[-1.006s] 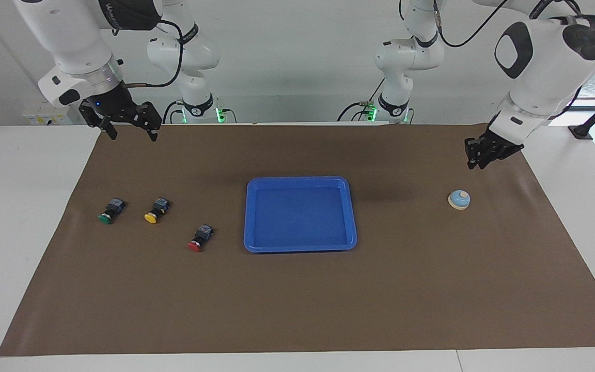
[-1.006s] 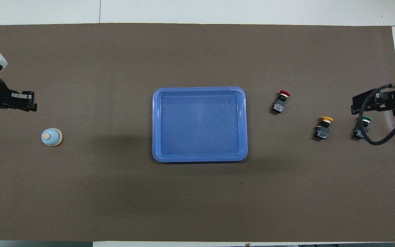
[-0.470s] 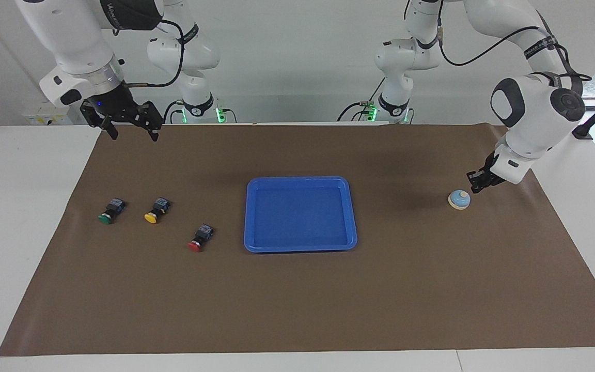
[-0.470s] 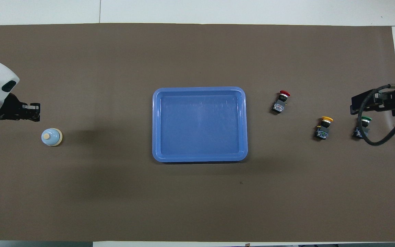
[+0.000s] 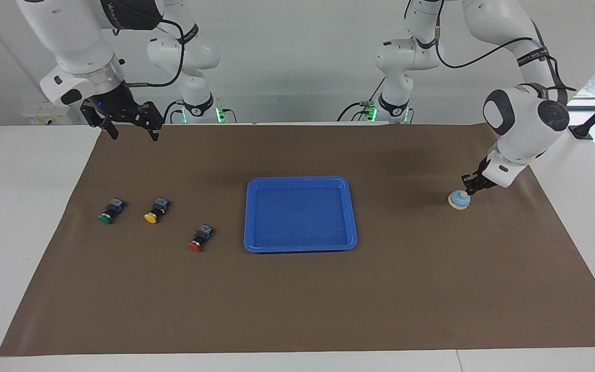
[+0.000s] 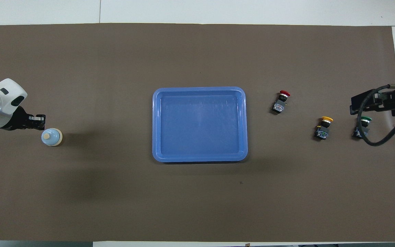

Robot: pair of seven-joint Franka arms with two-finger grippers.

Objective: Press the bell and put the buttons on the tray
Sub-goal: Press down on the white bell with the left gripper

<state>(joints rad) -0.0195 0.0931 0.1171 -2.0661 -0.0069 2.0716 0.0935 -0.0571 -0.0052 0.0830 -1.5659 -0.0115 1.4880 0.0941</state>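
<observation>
The bell [image 5: 459, 199] sat on the brown mat [image 5: 297, 289] near the left arm's end of the tabletop [image 5: 24, 206], well apart from the blue tray [image 5: 300, 247]. The left gripper [image 5: 469, 185] hung low just beside the bell's top, its fingertips closed together and holding nothing; whether they touched the dome could not be made out in the facing view. In the overhead view that gripper [image 6: 39, 118] appeared just beside the bell [image 6: 51, 137], with most of its arm cut off at the picture's edge.

The tray lay flat near the middle of the mat with nothing in it. Toward the right arm's end lay the three buttons on their sides: the red button [image 5: 198, 239] closest to the tray, the yellow button [image 5: 156, 210] next, and the green button [image 5: 109, 211] outermost, the red one farther from the robots than the other two.

The right gripper [image 5: 131, 133] hung high over the mat's edge at its own end, fingers spread wide and holding nothing. In the overhead view the right gripper [image 6: 375, 102] was partly cut off at the frame's edge, and its cable [image 6: 372, 137] looped across the green button [image 6: 362, 127], hiding part of it.
</observation>
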